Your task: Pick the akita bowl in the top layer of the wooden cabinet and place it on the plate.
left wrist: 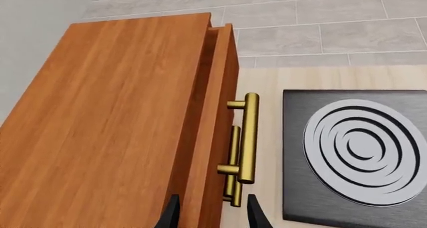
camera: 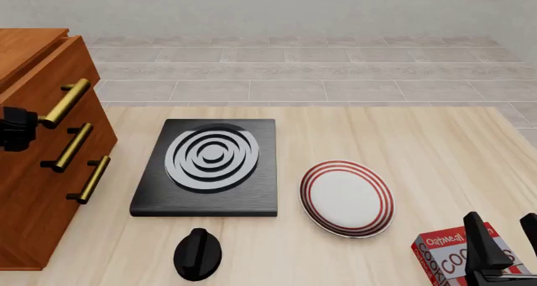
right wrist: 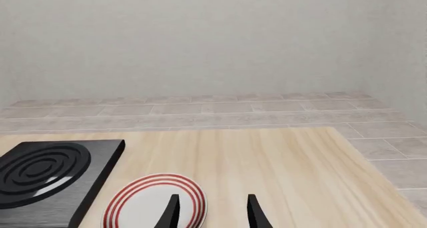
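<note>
The wooden cabinet stands at the table's left edge with three brass-handled drawers. Its top layer is pulled out by only a narrow gap. The akita bowl is hidden. My left gripper is open, its fingers either side of the top drawer's front, near the lower end of the brass handle. In the front view the left gripper sits beside that handle. The red-ringed plate lies right of centre. My right gripper hangs open at the near right, holding nothing, with the plate to its left.
A black square slab with white spiral rings lies between cabinet and plate. A black knob-shaped object stands near the front edge. A red cookie box lies under the right gripper. Tiled floor lies beyond the table's far edge.
</note>
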Tool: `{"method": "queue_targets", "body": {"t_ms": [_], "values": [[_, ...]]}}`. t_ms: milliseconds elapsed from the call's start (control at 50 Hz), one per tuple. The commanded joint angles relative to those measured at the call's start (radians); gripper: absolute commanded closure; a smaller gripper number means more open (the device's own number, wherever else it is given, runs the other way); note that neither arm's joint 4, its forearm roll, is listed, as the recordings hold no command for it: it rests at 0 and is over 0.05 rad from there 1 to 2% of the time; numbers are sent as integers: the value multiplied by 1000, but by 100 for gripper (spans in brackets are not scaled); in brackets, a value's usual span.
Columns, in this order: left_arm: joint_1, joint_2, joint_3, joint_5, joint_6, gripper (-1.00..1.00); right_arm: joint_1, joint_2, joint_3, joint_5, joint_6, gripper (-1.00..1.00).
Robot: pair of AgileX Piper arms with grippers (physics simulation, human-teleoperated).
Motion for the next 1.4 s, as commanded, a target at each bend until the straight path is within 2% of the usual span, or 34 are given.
{"method": "queue_targets", "body": {"t_ms": [20, 140, 160, 840, 900, 940, 1400], "values": [[-38, 37, 49, 7, -10, -100, 0, 0, 0, 1, -1, -100], [-62, 48, 48, 14, -32, -100, -1, 0, 0, 1, -1, -100], [-79, 66, 48, 24, -63, -100, -1, 0, 0, 1, -1, -100], [-186, 132, 11, 55, -136, -100, -7, 0, 0, -1, 12, -100], [-197, 135, 6, 56, -144, -100, -8, 0, 0, -2, 15, -100], [-226, 148, -3, 61, -183, -100, -9, 0, 0, -2, 16, -100], [-287, 184, -26, 72, -230, -100, -14, 0, 0, -6, 21, -100]]}}
